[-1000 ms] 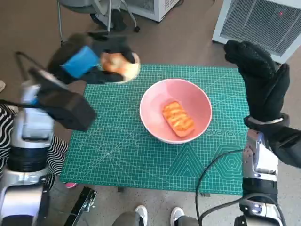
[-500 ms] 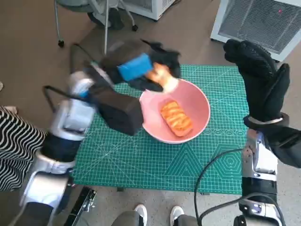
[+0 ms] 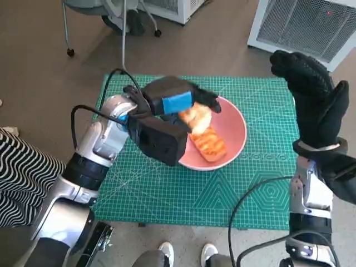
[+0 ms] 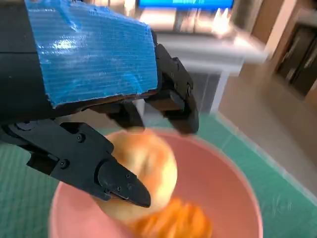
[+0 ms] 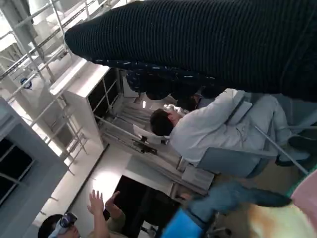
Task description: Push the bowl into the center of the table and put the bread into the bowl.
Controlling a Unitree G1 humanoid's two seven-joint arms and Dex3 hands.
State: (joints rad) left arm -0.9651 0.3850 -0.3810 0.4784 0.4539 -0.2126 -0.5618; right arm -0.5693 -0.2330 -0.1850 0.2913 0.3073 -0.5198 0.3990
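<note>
The left hand [image 3: 177,100] clasps a round bread roll [image 3: 196,117] beneath its fingers, over the pink bowl [image 3: 233,130]; the right hand [image 3: 311,100] is raised, fingers spread, holding nothing.

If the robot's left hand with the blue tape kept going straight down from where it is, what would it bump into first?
Probably the orange bread in the pink bowl. The left hand holds a pale bread roll right over it, so the roll would likely touch the orange bread already lying inside first, though the height is hard to judge.

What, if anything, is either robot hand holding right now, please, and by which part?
The left robot hand grips the round bread roll around its sides, over the pink bowl. The right robot hand holds nothing.
</note>
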